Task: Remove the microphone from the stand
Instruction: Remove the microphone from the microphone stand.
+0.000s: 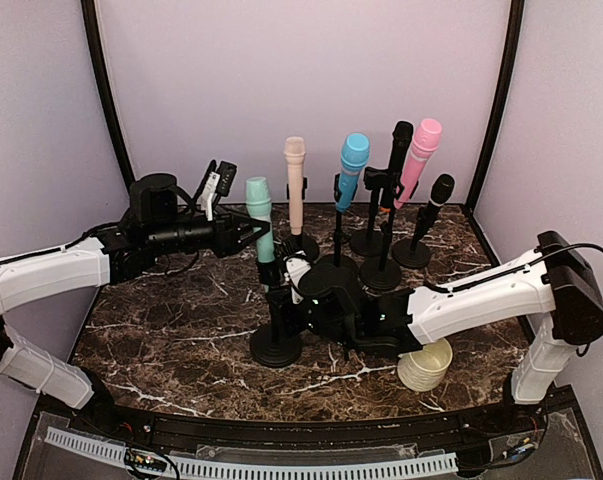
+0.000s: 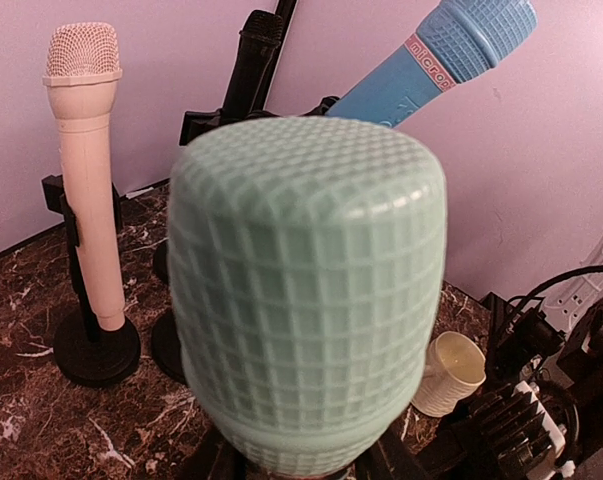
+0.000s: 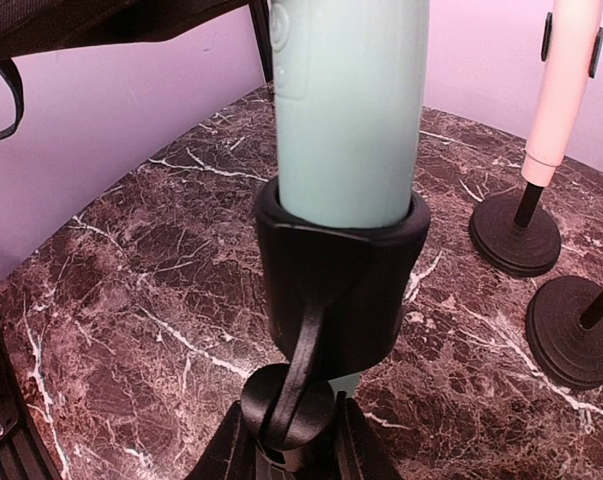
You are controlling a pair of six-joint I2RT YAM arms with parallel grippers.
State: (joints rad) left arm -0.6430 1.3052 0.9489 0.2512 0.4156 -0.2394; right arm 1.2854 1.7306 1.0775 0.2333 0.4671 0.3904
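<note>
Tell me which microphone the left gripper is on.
The mint-green microphone, in the front stand. The left gripper is clamped around its body; the peach microphone, blue microphone, pink microphone and black microphones stand behind, untouched.

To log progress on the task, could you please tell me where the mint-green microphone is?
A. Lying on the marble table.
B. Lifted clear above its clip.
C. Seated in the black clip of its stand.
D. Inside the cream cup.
C: the right wrist view shows the mint-green microphone sunk into the black clip of its stand.
</note>
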